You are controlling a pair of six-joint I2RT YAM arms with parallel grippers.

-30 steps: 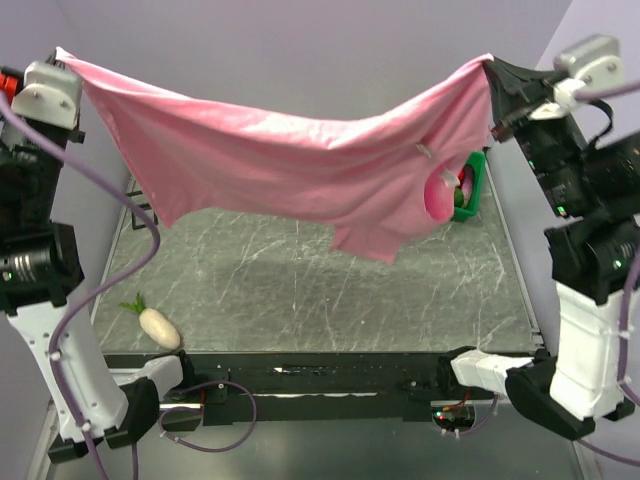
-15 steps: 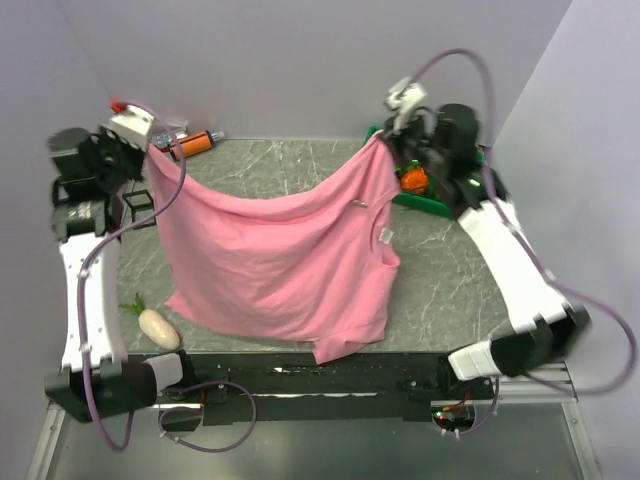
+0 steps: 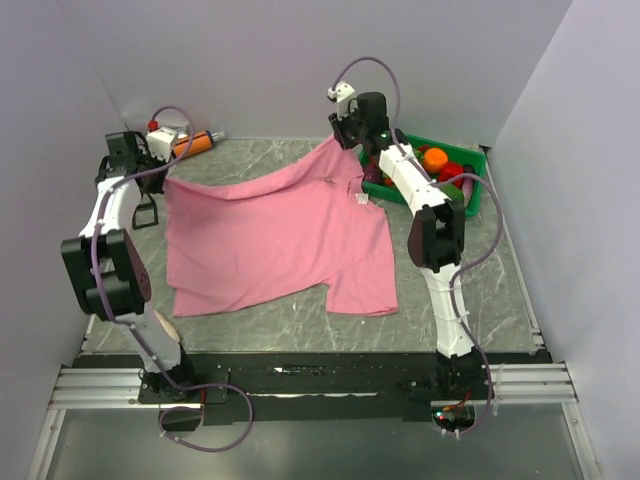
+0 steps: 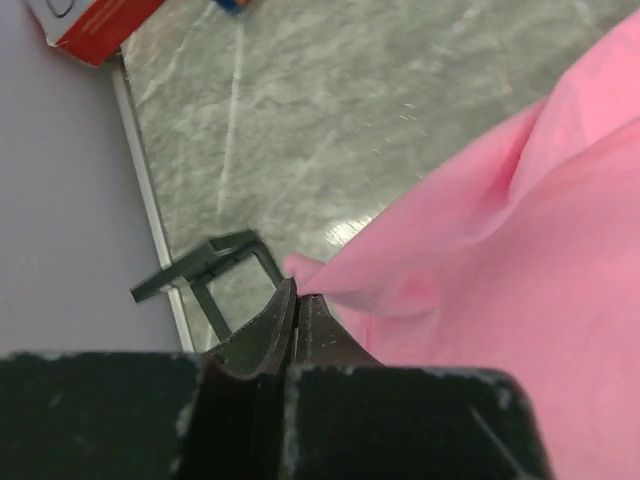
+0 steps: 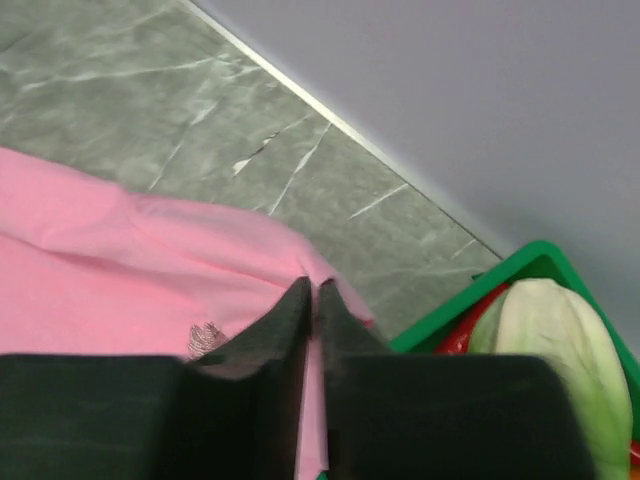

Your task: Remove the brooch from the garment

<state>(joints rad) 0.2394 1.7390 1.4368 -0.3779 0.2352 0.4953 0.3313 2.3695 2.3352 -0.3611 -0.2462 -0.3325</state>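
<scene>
One brooch (image 5: 205,340) beside right tool (image 5: 312,290)

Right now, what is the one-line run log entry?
shirt: spread on table | left jaws: shut on shirt | right jaws: shut on shirt | brooch: on shirt

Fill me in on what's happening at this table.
Two robot arms are handling a pink T-shirt that lies mostly spread on the table. The left hand is shut on one far corner of the cloth, and the right hand pinches the other far edge, beside a green bin. A tiny silvery brooch sits on the shirt close to the right hand. Neither hand is on it, so it has not yet been taken off.
</scene>
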